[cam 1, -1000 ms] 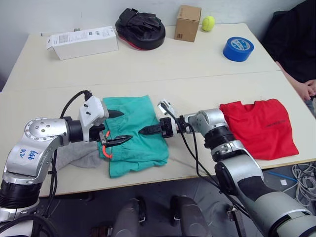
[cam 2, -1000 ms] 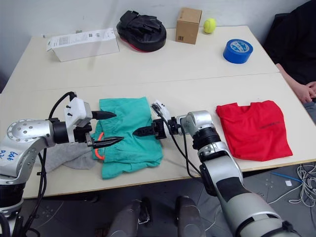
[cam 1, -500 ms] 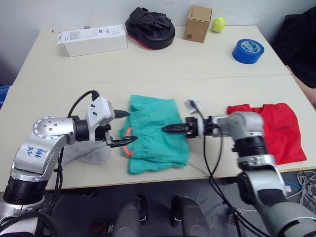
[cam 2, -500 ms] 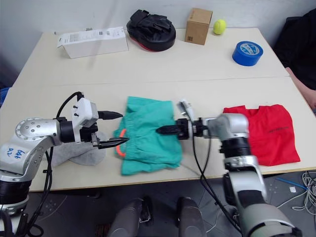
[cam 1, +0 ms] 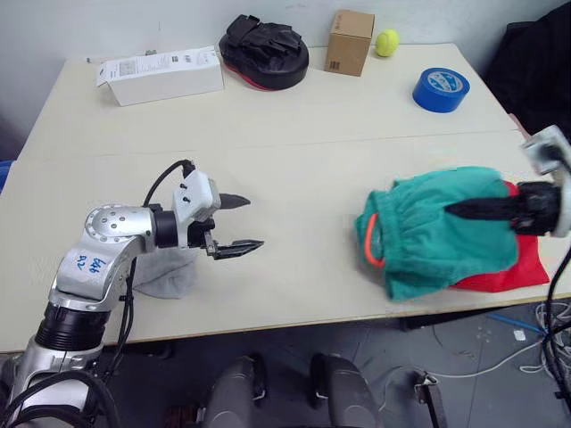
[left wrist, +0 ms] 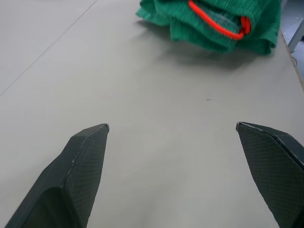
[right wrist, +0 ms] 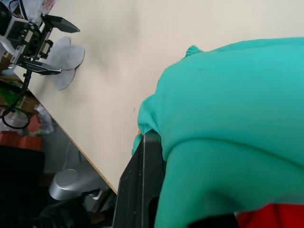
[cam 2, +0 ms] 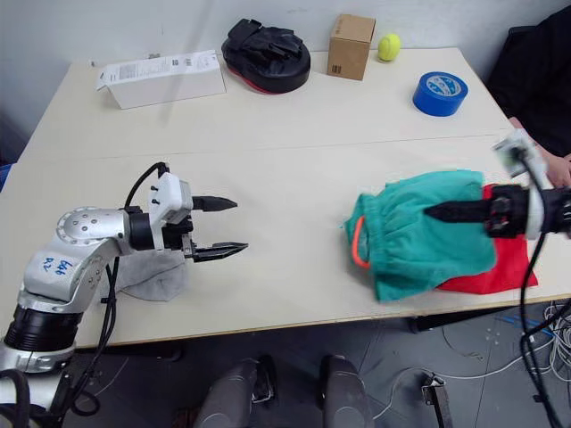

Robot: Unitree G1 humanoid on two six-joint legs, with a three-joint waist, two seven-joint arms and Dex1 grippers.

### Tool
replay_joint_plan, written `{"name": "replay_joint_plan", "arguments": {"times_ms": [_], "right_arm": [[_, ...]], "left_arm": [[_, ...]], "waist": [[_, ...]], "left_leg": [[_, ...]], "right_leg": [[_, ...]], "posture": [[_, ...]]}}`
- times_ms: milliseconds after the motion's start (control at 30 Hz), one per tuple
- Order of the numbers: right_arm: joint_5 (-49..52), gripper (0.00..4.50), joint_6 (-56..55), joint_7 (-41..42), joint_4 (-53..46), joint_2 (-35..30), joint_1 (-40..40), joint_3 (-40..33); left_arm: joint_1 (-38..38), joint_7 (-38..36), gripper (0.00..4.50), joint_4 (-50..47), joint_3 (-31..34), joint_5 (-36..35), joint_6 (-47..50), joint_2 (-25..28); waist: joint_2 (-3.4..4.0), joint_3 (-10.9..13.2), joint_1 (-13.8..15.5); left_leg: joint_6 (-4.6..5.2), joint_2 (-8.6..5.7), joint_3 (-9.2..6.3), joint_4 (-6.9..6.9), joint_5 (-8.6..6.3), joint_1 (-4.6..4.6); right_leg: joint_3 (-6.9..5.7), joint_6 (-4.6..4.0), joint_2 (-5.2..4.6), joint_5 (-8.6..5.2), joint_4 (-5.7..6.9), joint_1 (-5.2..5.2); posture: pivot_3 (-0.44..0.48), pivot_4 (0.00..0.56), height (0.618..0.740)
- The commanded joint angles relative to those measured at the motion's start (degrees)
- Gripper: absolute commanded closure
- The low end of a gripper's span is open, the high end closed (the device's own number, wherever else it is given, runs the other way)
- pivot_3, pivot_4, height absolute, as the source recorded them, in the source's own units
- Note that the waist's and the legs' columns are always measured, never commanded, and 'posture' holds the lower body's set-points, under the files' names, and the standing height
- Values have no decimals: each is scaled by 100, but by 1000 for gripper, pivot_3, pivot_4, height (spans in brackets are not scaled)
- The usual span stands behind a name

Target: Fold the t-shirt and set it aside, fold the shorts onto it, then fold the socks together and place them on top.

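The shorts (cam 1: 442, 232) are held in the air over the t-shirt (cam 1: 522, 267), near the right front edge of the table (cam 1: 294, 134). The right gripper (cam 2: 446, 212) is closed on the shorts, pinching the fabric at its top. The cloth hangs in a folded bundle, with the orange drawstring (cam 1: 368, 242) showing at the waistband, so the shorts are over the t-shirt. Only a red strip of the t-shirt is visible under them.

The socks (cam 1: 165, 275) lie flat and untouched at the left front of the table, under the left arm. The left gripper (cam 1: 239, 223) is above bare table, with jaws wide and holding nothing.

I judge the t-shirt step done and the shorts step near its end. The socks are still to be folded and placed on top.
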Motion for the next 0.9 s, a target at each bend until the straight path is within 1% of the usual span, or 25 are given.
{"name": "replay_joint_plan", "arguments": {"times_ms": [33, 100, 167, 300, 433, 533, 600, 700, 767, 800, 900], "right_arm": [[-545, 4450, -908, 405, 941, -354, -204, 207], [-1055, 4450, -1540, 441, 1762, -355, -336, 492], [-1443, 4450, -1996, 471, 2373, -305, -477, 708], [-2123, 4450, -2853, 190, 3763, -84, -897, 929], [-2518, 4450, -3224, 40, 4522, 64, -1276, 965], [-2734, 4450, -3475, -109, 4890, 122, -1396, 919], [-2793, 4450, -3444, -254, 5081, 186, -1459, 855], [-2853, 3791, -3492, -383, 5191, 268, -1503, 792], [-2881, 3190, -3527, -436, 5210, 291, -1526, 752], [-2891, 2767, -3521, -449, 5214, 284, -1540, 732], [-2937, 1750, -3634, -448, 5167, 152, -1505, 656]], "left_arm": [[-157, -69, 0, -33, -19, 30, -153, -28], [-179, -111, 0, -32, -64, 51, -178, -31], [-193, -134, 0, -43, -88, 70, -189, -26], [-219, -161, 0, -53, -71, 84, -184, -2], [-174, -136, 0, -100, -46, 117, -185, 25], [-102, -99, 0, -205, -28, 116, -153, 40], [-53, -74, 0, -257, -15, 114, -139, 49], [0, -46, 0, -327, -6, 104, -118, 57], [12, -35, 0, -351, -2, 96, -104, 62], [13, -33, 0, -357, 1, 93, -98, 63], [36, -29, 0, -381, 11, 87, -89, 66]], "waist": [[0, 0, 3], [0, 0, 5], [1, 0, 15], [14, 6, -2], [23, 6, -19], [31, 5, -16], [32, 5, -15], [33, 5, -1], [33, 5, -1], [34, 5, -1], [35, 4, -9]], "left_leg": [[3, 0, 2, 0, -2, 0], [4, -2, 7, 2, -2, -1], [4, -3, 10, 6, -2, -2], [5, -5, 18, 9, -2, -1], [21, 0, 20, 13, 10, 2], [23, 2, 23, 16, 11, 3], [23, 2, 23, 20, 10, 3], [17, 1, 23, 25, 6, 2], [10, 1, 23, 27, 2, 2], [9, 1, 22, 28, 1, 1], [9, 1, 22, 28, 1, 2]], "right_leg": [[1, 0, -2, 0, 0, -1], [1, 0, -5, 0, -1, -1], [-1, 1, -7, 0, 0, -2], [0, 1, -7, 1, 3, -4], [1, 1, -2, 1, 9, -5], [1, 1, 0, 1, 11, -4], [5, 1, 0, 1, 11, -3], [12, 1, -5, 1, 12, -2], [12, 2, -6, 1, 13, -1], [12, 2, -6, 1, 14, -1], [12, 2, -5, 1, 15, -1]], "posture": [[0, 150, 740], [0, 150, 740], [0, 150, 740], [0, 150, 740], [0, 150, 740], [0, 150, 740], [0, 150, 740], [0, 150, 740], [0, 150, 740], [0, 150, 740], [0, 150, 740]]}}
